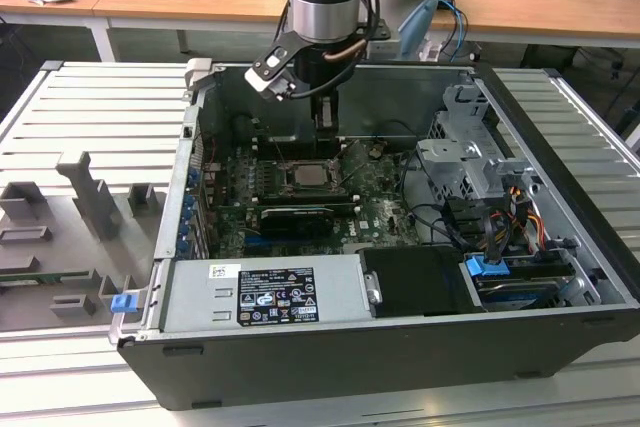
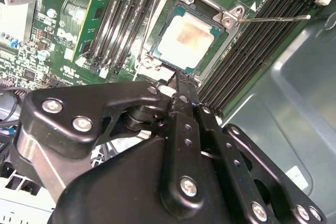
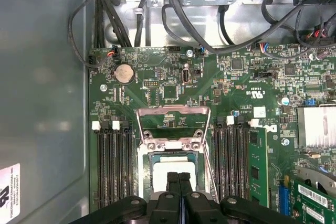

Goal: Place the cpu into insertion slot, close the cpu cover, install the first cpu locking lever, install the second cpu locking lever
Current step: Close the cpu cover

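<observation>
The tool (image 3: 179, 178) is clenched, its two fingers pressed together with nothing between them, and it hangs just above the near edge of the socket (image 2: 148, 62). The cpu (image 2: 186, 35) lies flat in that socket, pale top up; in the first wrist view the fingers cover part of it. The cpu cover (image 3: 173, 109) stands swung up and open at the socket's far end, green board visible through its window. One thin locking lever (image 2: 273, 18) juts out sideways, unlatched; a second cannot be made out for certain. Two banks of black memory slots (image 3: 115, 166) flank the socket on the motherboard (image 3: 173, 90), with one coin battery (image 3: 124, 73) beyond. All of it sits inside one open computer case (image 1: 300, 367) on the ribbed tabletop (image 1: 90, 107).
</observation>
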`<action>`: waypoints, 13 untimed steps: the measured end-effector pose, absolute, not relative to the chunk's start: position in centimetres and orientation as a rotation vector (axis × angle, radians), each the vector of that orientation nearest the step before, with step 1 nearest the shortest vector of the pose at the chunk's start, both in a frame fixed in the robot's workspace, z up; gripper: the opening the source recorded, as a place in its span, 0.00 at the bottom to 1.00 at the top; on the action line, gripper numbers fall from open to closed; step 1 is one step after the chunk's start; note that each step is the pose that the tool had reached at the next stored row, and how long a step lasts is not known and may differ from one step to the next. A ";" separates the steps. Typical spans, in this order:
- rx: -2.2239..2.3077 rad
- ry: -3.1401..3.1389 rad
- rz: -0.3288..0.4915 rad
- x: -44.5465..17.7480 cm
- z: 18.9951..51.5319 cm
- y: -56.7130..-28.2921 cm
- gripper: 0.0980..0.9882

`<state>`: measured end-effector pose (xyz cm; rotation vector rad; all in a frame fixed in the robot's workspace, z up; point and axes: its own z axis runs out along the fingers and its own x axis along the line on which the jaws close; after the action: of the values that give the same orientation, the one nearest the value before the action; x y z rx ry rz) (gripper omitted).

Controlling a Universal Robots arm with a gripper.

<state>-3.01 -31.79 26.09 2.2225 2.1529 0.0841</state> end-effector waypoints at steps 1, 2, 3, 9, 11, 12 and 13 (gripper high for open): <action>2.223 2.153 0.084 -3.0 26.1 -31.8 0.01; 2.223 2.153 0.084 -3.0 26.2 -31.8 0.01; 2.223 2.153 0.084 -3.0 26.2 -31.8 0.01; 2.222 2.153 0.084 -2.9 26.3 -31.8 0.01; 2.223 2.153 0.084 -2.8 26.3 -31.8 0.01; 2.223 2.153 0.083 -2.8 26.4 -31.8 0.01; 2.222 2.153 0.084 -2.8 26.4 -31.8 0.01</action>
<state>-2.83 -31.77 26.42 2.2225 2.1527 0.0835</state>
